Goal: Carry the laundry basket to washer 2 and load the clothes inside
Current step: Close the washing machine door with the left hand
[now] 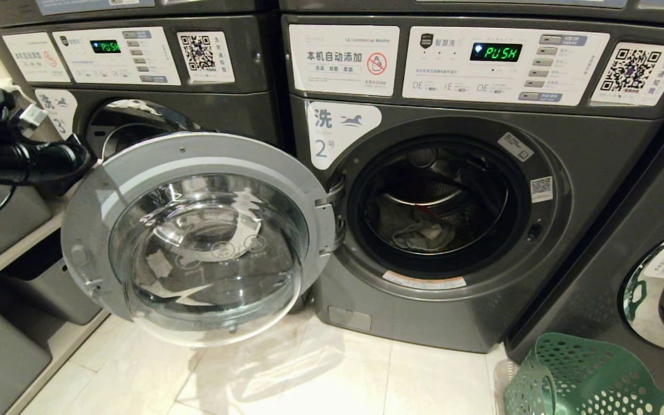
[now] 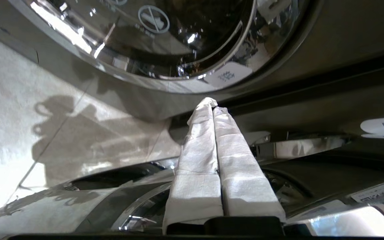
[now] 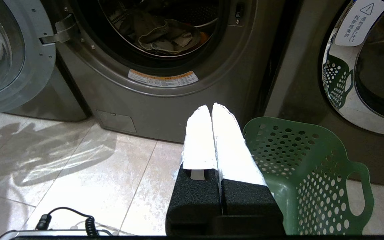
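Washer 2 [image 1: 482,190] stands in the middle with its round glass door [image 1: 205,230] swung wide open to the left. Grey clothes [image 1: 418,230] lie in its drum, also seen in the right wrist view [image 3: 165,33]. The green laundry basket [image 1: 585,374] sits on the floor at the lower right, and the part of its inside [image 3: 298,150] that shows holds no clothes. My right gripper [image 3: 211,108] hangs low beside the basket, shut and empty. My left arm [image 1: 21,155] is raised at the far left, above the open door's outer edge. Its gripper [image 2: 212,105] is shut on nothing.
A like washer marked 3 [image 1: 136,57] stands left of washer 2, partly behind the open door. Another washer [image 1: 655,259] with a chrome-rimmed door stands right of it, behind the basket. Shelves with grey bins [image 1: 3,225] line the left side. A black cable [image 3: 65,216] lies on the tiles.
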### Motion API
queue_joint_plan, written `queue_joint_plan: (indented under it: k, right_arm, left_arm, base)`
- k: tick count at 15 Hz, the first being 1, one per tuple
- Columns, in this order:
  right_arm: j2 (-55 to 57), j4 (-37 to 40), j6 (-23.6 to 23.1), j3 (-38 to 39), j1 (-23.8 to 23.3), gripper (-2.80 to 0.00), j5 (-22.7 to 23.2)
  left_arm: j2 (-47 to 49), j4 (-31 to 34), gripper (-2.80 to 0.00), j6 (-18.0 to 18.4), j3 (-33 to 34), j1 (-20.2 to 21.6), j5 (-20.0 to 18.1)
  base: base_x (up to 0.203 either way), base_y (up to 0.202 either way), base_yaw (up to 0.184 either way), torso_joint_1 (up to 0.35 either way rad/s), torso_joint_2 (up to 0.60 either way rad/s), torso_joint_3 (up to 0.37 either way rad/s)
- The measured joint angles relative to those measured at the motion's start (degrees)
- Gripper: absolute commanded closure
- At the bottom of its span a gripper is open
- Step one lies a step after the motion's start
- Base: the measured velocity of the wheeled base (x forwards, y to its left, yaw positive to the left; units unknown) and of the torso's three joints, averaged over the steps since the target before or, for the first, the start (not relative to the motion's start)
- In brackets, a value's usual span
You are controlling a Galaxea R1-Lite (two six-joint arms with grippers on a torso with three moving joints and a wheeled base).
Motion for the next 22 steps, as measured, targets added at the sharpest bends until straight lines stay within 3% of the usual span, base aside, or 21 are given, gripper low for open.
queue_joint_plan:
  k: [3, 6, 14, 22]
  right_arm:
    - [0.00, -0.01, -0.04, 0.00, 0.00, 0.00, 0.00]
    - [0.00, -0.01, -0.02, 0.00, 0.00, 0.00, 0.00]
    - [0.00, -0.01, -0.07, 0.00, 0.00, 0.00, 0.00]
    - [0.00, -0.04, -0.02, 0.00, 0.00, 0.00, 0.06]
  left_arm:
    - [-2.03, 5.36, 0.00, -0.03, 0.01, -0.57, -2.42]
    - [-5.84, 14.65, 0.00, -0.03, -0.03, -2.38, -4.99]
    - [-16.11, 33.04, 0.00, -0.13, 0.81, -12.50, -6.64]
    - [-22.69, 34.51, 0.00, -0.17, 7.00, -26.89, -6.72]
  base:
    - [0.000, 0.000, 0.000, 0.000, 0.00, 0.000]
    - [0.000, 0.000, 0.000, 0.000, 0.00, 0.000]
    - [0.000, 0.000, 0.000, 0.000, 0.00, 0.000]
    - [0.000, 0.000, 0.000, 0.000, 0.00, 0.000]
